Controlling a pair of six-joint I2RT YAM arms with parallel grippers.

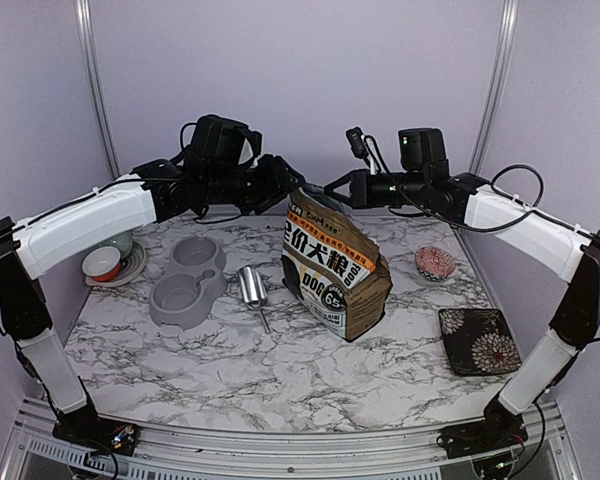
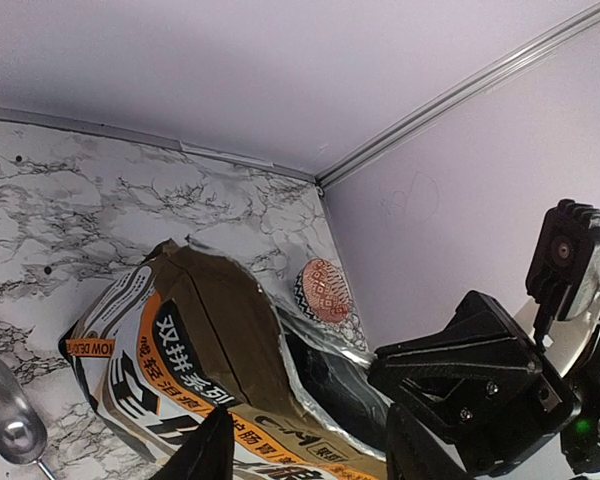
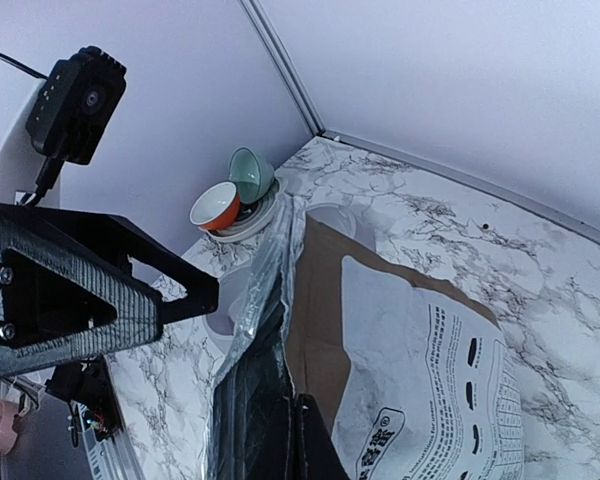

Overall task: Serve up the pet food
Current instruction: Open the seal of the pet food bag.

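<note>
The brown-and-white dog-food bag stands upright mid-table with its torn top open. The pet food itself is hidden; the left wrist view shows only the bag's dark foil-lined mouth. My right gripper is at the bag's top right. In the right wrist view its fingers are shut on the foil rim of the bag. My left gripper hovers at the bag's top left. Its two fingers are spread apart over the printed near wall, gripping nothing.
A metal scoop lies left of the bag, beside a grey double pet bowl. Stacked cups on a saucer sit at the far left. A red-patterned small bowl and a dark flowered square plate are on the right.
</note>
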